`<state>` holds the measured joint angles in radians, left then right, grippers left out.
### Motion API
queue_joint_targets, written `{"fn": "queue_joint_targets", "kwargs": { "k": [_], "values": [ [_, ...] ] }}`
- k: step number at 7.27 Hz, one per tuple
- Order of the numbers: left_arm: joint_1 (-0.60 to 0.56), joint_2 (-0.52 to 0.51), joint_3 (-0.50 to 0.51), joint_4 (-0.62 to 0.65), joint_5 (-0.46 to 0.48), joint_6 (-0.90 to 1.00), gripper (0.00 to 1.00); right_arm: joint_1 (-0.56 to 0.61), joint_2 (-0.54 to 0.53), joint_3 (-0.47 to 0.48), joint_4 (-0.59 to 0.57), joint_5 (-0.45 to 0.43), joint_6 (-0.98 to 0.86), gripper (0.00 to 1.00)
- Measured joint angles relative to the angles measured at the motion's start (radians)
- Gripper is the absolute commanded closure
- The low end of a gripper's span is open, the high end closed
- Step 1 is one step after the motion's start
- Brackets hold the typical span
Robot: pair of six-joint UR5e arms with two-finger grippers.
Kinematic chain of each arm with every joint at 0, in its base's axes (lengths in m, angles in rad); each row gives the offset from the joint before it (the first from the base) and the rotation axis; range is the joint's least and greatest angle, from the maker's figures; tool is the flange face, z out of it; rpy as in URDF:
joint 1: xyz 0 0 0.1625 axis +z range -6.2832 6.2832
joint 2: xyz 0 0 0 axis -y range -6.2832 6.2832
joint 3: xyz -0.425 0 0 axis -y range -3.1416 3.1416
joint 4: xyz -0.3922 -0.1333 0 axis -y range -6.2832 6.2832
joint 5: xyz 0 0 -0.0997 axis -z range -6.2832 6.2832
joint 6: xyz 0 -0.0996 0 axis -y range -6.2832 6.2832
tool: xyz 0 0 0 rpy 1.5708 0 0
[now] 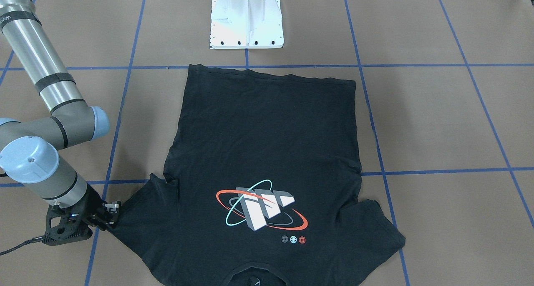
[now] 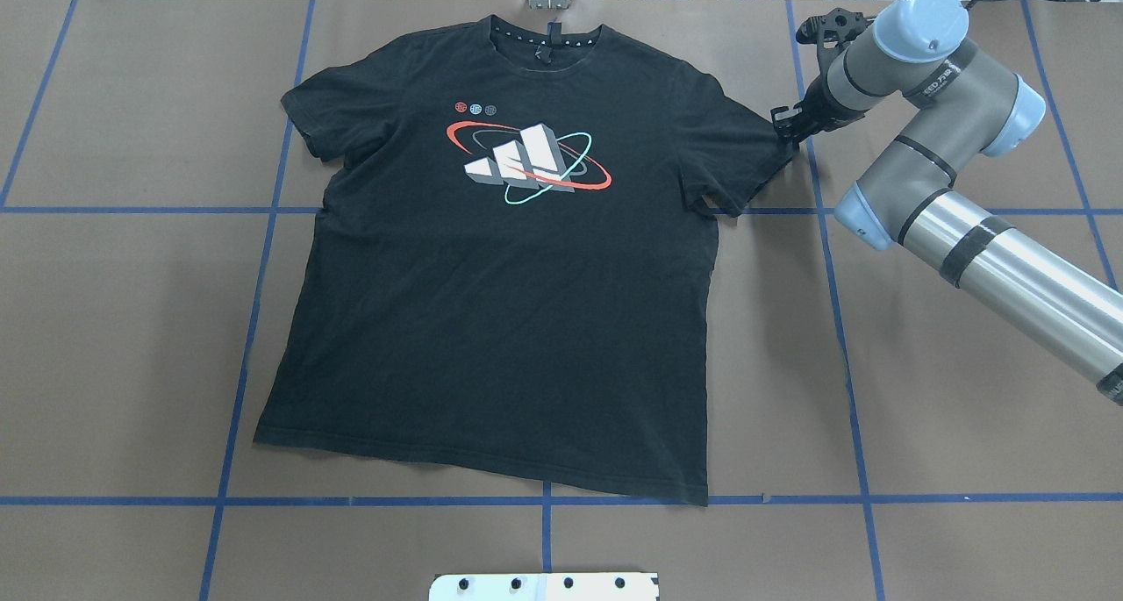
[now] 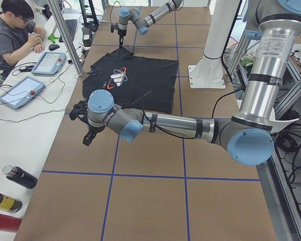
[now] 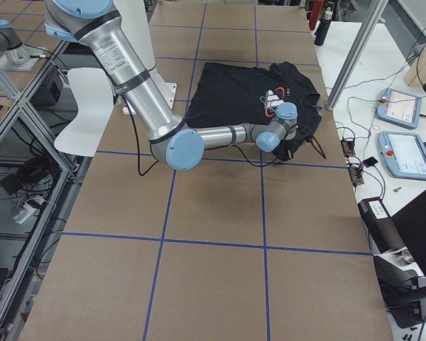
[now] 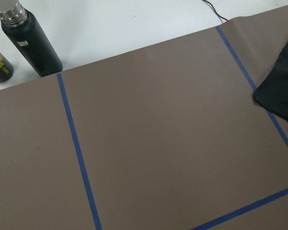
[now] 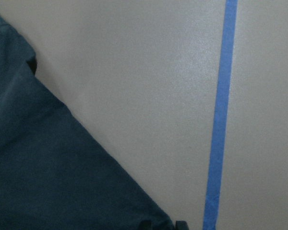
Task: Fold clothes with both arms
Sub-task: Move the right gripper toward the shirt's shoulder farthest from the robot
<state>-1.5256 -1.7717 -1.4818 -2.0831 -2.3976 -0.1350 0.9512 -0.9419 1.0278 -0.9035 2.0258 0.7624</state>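
The black T-shirt (image 2: 509, 320) lies flat on the brown table, print up, with its collar at the far edge; it also shows in the front view (image 1: 267, 144). My right gripper (image 2: 783, 130) is low at the outer corner of the shirt's right sleeve, also seen in the front view (image 1: 113, 214). In the right wrist view its two fingertips (image 6: 145, 225) are closing on the cloth at the sleeve's hem (image 6: 48, 167). My left gripper (image 3: 88, 138) shows only in the exterior left view, above bare table short of the left sleeve (image 5: 283, 86); I cannot tell if it is open or shut.
The white pedestal base (image 2: 544, 586) stands at the near table edge. Bottles (image 5: 31, 40) stand on the white bench past the table's left end. An operator (image 3: 15, 30) sits there with tablets (image 3: 20, 90). Blue tape lines (image 2: 842, 320) cross the table.
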Motion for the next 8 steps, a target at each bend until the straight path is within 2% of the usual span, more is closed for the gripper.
{"fn": "queue_joint_targets", "kwargs": {
  "k": [4,7,8],
  "values": [
    [0.000,0.000,0.000,0.000,0.000,0.000,0.00,0.003,0.002,0.036,0.000,0.002,0.031,1.00],
    [0.001,0.000,0.000,0.000,0.000,0.000,0.00,-0.013,0.055,0.098,-0.017,-0.008,0.215,1.00],
    [0.001,0.000,0.001,0.000,0.000,0.000,0.00,-0.038,0.094,0.101,-0.041,-0.039,0.280,1.00]
  ]
}}
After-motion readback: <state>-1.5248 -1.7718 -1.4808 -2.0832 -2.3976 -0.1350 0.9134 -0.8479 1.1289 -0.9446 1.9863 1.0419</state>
